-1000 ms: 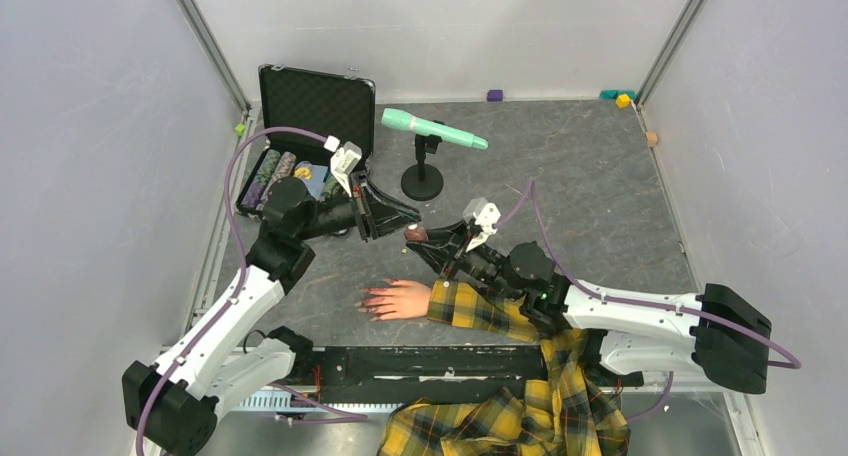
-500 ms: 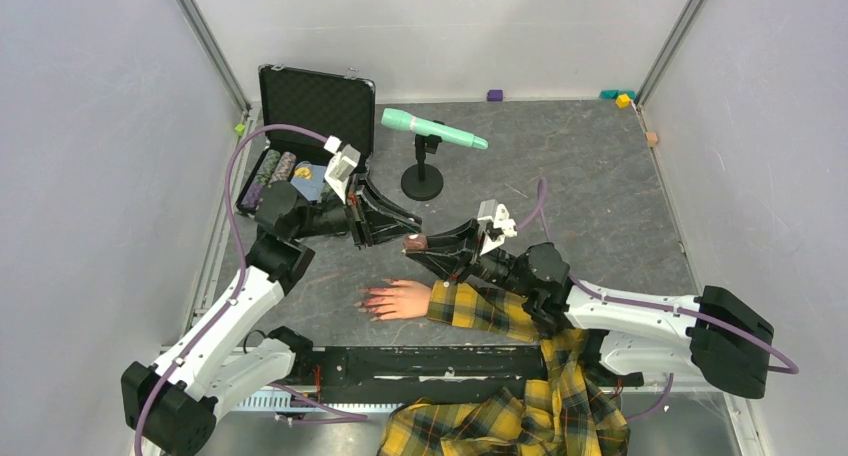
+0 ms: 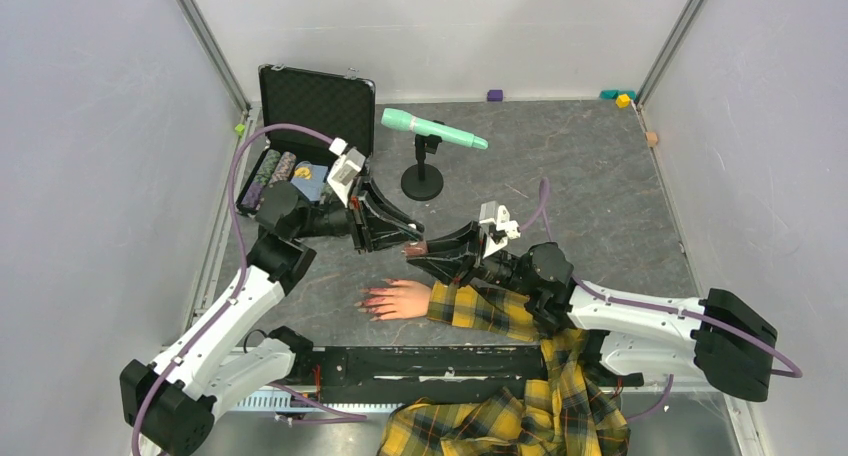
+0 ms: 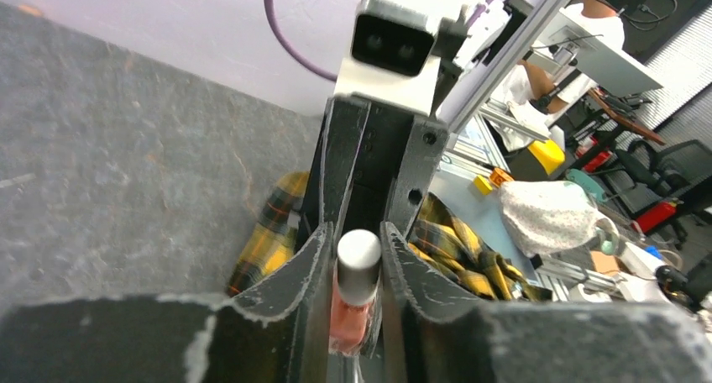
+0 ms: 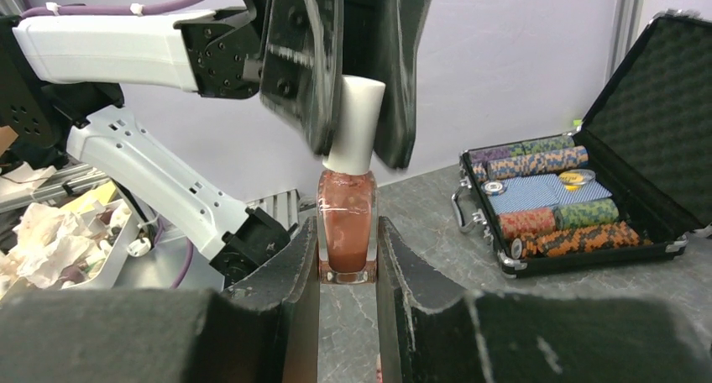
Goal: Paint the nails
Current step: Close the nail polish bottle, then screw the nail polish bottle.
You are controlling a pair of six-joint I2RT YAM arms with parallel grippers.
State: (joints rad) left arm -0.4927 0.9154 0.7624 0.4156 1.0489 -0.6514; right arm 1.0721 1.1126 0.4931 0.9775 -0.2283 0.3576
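Plaid cloth (image 3: 500,421): yellow and black, heaped at the bottom centre of the top view, over the near edge of the bench (image 3: 600,196).
Mannequin hand (image 3: 408,299): pale peach, lying flat on the bench at lower centre, fingers pointing to the left of the frame, its wrist in a plaid sleeve (image 3: 480,311).
Nails (image 3: 372,302): glossy red-pink, at the fingertips on the left end of the hand, resting on the bench; no gripper touches them.
Right gripper (image 5: 348,240): clamped on the glass body of the polish bottle (image 5: 347,219), one finger pressed to each side; it is held just above and slightly right of the mannequin hand in the top view.
Polish bottle: reddish-brown liquid inside, upright in the right wrist view, its white cap (image 5: 356,123) sticking out past the right gripper's fingers.
Left gripper (image 4: 356,236): reaching in from the left of the frame, meeting the right gripper tip to tip; its fingers are closed in on the white cap and appear to lie against both sides of it.
Microphone (image 3: 433,129): mint green, tilted on a black round-based stand (image 3: 422,181), above centre of the frame.
Case (image 3: 305,136): black, lid raised, at upper left, with rows of poker chips (image 3: 265,171) inside.
Small blocks: a purple one (image 3: 495,95) and a yellow one (image 3: 623,101) along the far edge of the bench.
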